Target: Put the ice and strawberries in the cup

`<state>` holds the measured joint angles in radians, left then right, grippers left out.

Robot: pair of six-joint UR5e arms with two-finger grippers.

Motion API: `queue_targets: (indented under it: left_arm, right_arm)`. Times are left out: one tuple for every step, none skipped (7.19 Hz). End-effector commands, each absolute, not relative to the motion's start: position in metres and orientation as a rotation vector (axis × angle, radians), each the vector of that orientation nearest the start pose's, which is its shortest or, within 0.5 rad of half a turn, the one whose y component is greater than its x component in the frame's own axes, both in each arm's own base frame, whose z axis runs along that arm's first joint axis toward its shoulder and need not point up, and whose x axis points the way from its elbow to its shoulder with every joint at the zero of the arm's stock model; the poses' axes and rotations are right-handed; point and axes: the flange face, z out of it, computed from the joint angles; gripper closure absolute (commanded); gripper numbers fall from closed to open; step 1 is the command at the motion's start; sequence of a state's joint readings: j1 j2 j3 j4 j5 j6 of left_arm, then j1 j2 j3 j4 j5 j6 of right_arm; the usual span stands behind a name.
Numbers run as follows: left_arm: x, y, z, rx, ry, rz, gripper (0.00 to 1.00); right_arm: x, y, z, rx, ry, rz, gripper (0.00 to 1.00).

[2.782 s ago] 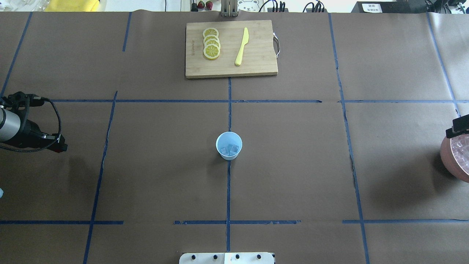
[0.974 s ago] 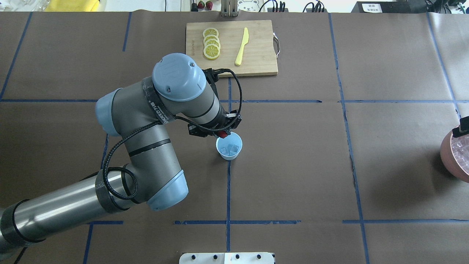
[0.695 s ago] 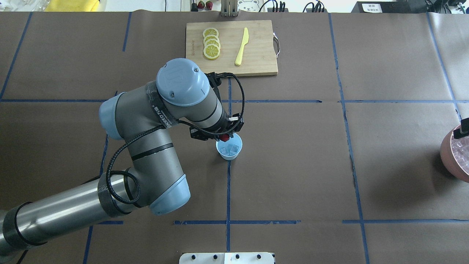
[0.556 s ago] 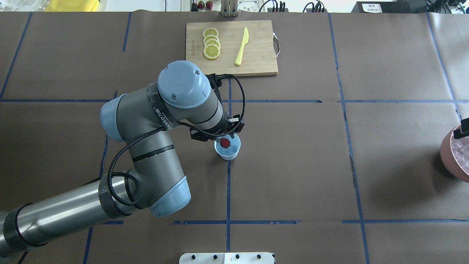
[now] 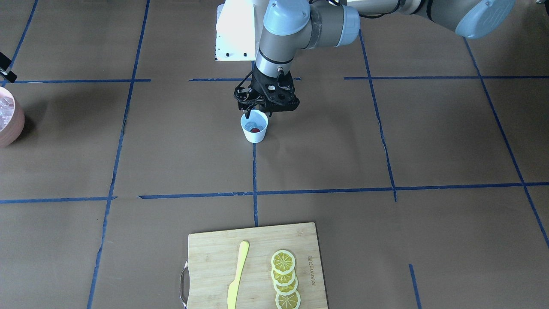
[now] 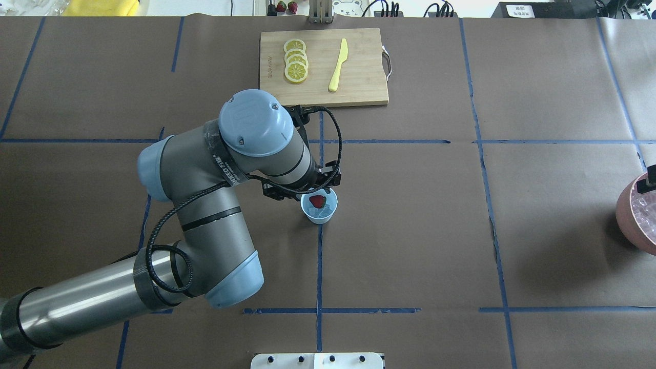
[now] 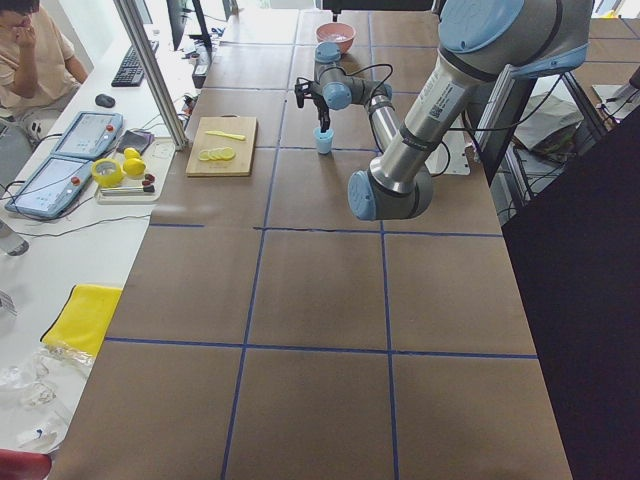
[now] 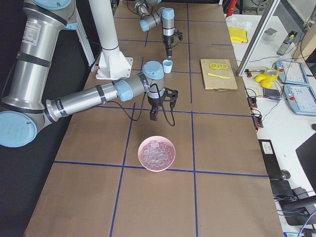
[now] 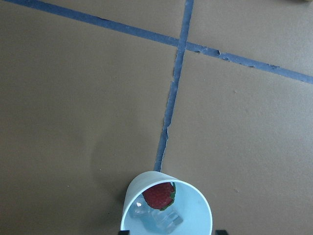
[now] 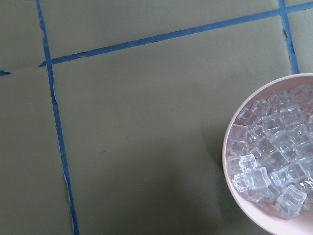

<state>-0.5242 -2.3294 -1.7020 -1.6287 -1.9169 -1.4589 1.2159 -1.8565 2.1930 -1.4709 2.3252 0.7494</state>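
Note:
The white cup [image 6: 320, 215] with a pale blue inside stands at the table's middle; it also shows in the front view [image 5: 254, 133]. A dark-red strawberry [image 9: 159, 195] lies in it on a few ice cubes [image 9: 166, 220]. My left gripper [image 5: 256, 112] hangs just above the cup's rim, open and empty. My right gripper [image 8: 157, 112] hovers near a pinkish bowl [image 8: 143, 160] of ice [image 10: 274, 152]. It is open.
A wooden cutting board [image 6: 361, 82] at the far middle carries lemon slices [image 6: 295, 61] and a yellow knife [image 6: 338, 65]. The ice bowl [image 6: 628, 218] sits at the top view's right edge. The robot's base plate [image 6: 318, 361] is at the near edge.
My left arm swung in from the left edge to the cup with the strawberry. The berry has dropped from the gripper into the cup. The right arm barely moved.

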Motion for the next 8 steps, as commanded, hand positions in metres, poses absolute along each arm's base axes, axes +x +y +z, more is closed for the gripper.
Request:
queue_targets:
  left_arm:
    - [0.439, -0.408, 0.184, 0.038, 0.939, -0.113, 0.34]
    - [0.378, -0.404, 0.198, 0.088, 0.874, -0.026, 0.34]
    - [0.31, -0.404, 0.222, 0.145, 0.835, 0.039, 0.33]
    - [0.255, -0.414, 0.256, 0.12, 0.835, 0.094, 0.33]
    - [0.194, -0.429, 0.293, 0.116, 0.849, 0.161, 0.32]
    - [0.135, -0.435, 0.34, 0.143, 0.82, 0.229, 0.32]
    - [0.088, -0.446, 0.393, 0.153, 0.765, 0.296, 0.32]
    - [0.036, -0.466, 0.46, 0.126, 0.724, 0.329, 0.31]
  right_arm:
    - [-0.047, -0.376, 0.484, -0.026, -0.871, 0.165, 0.0]
    - [-0.031, -0.381, 0.506, -0.006, -0.856, 0.143, 0.0]
    - [-0.011, -0.384, 0.527, 0.011, -0.843, 0.116, 0.0]
    - [0.012, -0.383, 0.537, 0.009, -0.824, 0.098, 0.0]
    - [0.033, -0.378, 0.547, -0.004, -0.808, 0.052, 0.0]
    - [0.045, -0.375, 0.553, -0.005, -0.792, -0.003, 0.0]
    - [0.055, -0.371, 0.557, -0.009, -0.79, -0.008, 0.0]
    - [0.057, -0.37, 0.563, -0.014, -0.79, -0.02, 0.0]
